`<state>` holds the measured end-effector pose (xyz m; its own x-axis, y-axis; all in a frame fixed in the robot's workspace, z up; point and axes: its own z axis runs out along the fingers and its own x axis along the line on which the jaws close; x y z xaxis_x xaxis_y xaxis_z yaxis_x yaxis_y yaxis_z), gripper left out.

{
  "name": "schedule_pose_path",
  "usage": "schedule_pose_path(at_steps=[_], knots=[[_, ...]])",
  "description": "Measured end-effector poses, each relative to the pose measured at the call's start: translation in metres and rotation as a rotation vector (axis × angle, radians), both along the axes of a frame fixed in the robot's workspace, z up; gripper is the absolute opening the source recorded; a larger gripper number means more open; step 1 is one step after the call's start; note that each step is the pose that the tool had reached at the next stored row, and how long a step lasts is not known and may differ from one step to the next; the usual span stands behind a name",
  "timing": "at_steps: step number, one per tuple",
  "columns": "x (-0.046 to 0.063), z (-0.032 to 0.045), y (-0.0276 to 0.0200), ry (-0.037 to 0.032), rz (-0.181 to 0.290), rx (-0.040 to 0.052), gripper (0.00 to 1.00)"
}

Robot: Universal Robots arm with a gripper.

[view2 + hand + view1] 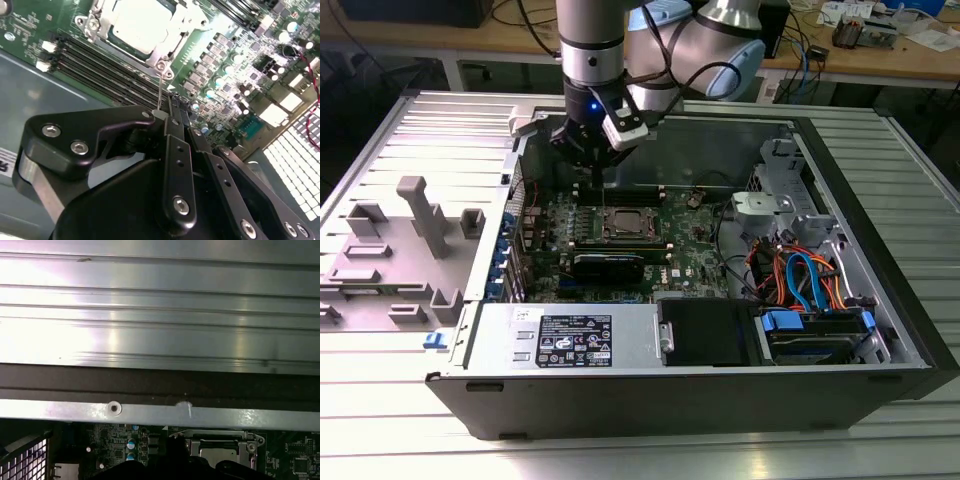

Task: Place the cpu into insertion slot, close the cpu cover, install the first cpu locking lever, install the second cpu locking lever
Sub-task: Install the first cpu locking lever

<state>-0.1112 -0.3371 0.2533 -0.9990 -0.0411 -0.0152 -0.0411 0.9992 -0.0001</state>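
cpu (135, 22) near the upright, closed gripper (177, 106); arm (590, 40) vertical above.

An open computer case (670, 400) lies on a ribbed aluminium worktop (380, 400). Inside, a green motherboard (695, 255) sits towards the far wall. A silver power supply (570, 340) with a black label runs along the near wall, and a black block (705, 330) lies just beside it. Blue and orange cables (800, 280) loop above a blue drive caddy (785, 322) at the exterior view's right. Grey plastic fixtures (425, 215) stand on the worktop at the exterior view's left. A wooden bench (880, 60) strewn with cables runs behind. In the second wrist view, long black memory slots (100, 65) and silver capacitors (220, 82) line the board.
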Motion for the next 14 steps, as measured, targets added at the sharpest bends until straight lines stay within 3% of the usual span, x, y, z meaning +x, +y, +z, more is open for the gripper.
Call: schedule_pose_path(at_steps=[7,14], knots=[[0.019,-0.0007,0.0001,-0.0001,0.000,0.0001,0.11],[0.023,-0.0086,0.0003,-0.0067,0.000,-0.0006,0.11]])
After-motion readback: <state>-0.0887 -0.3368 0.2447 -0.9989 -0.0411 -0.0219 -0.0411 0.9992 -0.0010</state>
